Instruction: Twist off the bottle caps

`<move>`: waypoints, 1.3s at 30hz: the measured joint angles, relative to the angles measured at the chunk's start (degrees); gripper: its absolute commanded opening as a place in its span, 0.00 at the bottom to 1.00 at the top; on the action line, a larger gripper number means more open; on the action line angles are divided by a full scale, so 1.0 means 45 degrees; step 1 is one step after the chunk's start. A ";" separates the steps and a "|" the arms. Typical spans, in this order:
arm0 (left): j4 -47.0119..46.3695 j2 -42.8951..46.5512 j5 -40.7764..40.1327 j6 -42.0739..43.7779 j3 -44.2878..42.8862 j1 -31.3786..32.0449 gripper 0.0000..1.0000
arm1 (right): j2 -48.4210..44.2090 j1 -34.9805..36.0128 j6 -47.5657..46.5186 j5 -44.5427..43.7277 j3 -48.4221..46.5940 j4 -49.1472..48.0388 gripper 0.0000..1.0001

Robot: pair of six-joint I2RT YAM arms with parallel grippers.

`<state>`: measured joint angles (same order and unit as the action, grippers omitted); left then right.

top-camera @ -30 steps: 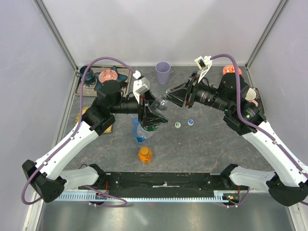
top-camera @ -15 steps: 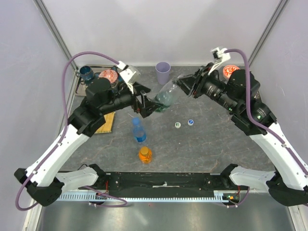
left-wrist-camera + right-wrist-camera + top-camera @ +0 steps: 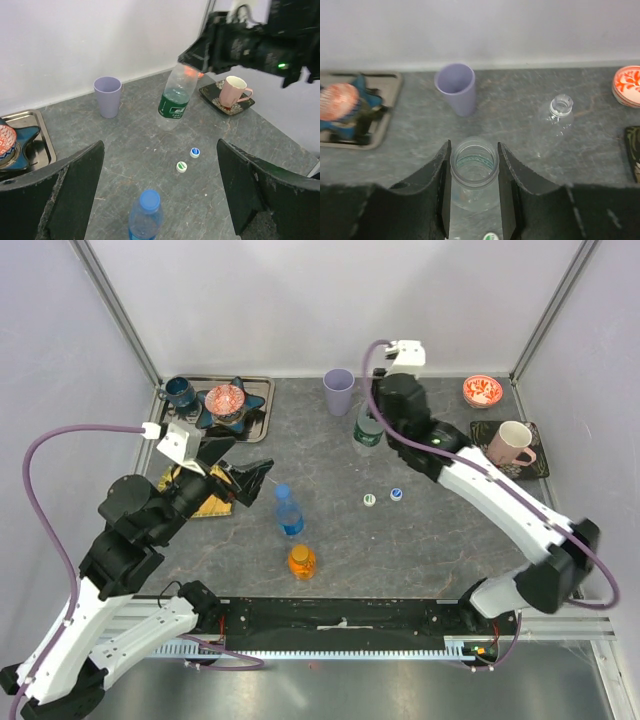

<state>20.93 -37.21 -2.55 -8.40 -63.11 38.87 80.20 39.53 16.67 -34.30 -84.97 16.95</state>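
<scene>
My right gripper [image 3: 474,149] is shut on the open neck of the uncapped green-label bottle [image 3: 472,196], which hangs slightly tilted near the purple cup [image 3: 339,391] with its base well above the table [image 3: 174,98]. My left gripper [image 3: 250,455] is open and holds nothing, well left of that bottle. Below it stands the blue-label bottle [image 3: 146,214], its blue cap [image 3: 149,199] on. The orange bottle [image 3: 302,561] stands nearer, with its orange cap on. Two loose caps lie on the table, one white and green [image 3: 181,166], one blue [image 3: 194,152]. A plain clear bottle [image 3: 559,114] without a cap stands right of the held one.
A metal tray [image 3: 255,405] with a blue star dish and a patterned bowl sits at the back left. A pink mug [image 3: 510,443] on a dark coaster and a red bowl [image 3: 482,390] are at the back right. A yellow-brown mat lies under the left arm.
My left gripper has opened, let go of the green-label bottle and pulled back to the left. The right arm has carried the bottle toward the back, next to the purple cup.
</scene>
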 measured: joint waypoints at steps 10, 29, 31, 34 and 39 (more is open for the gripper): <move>0.0427 0.0369 -0.0121 -0.0010 0.1399 0.0000 1.00 | 0.3871 -0.0617 -0.0729 -0.1253 -0.0583 -0.1326 0.00; 0.0578 0.0039 -0.0316 0.0000 0.1948 0.0000 1.00 | 0.6703 -0.2351 -0.0262 -0.0627 -0.2137 -0.1574 0.00; 0.0573 -0.0005 -0.0316 0.0000 0.1972 0.0000 1.00 | 0.6766 -0.2424 -0.0180 -0.0461 -0.2244 -0.1574 0.00; 0.0563 -0.0058 -0.0311 0.0000 0.1972 0.0000 1.00 | 0.6800 -0.2560 -0.0068 -0.0296 -0.2302 -0.1549 0.06; 0.0559 -0.0141 -0.0311 0.0000 0.1977 0.0000 1.00 | 0.6815 -0.2681 0.0039 -0.0092 -0.2331 -0.1520 0.40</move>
<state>23.44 -37.85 -3.95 -8.40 -54.22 38.87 110.87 27.46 16.84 -34.72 -95.46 10.11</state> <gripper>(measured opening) 0.993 0.406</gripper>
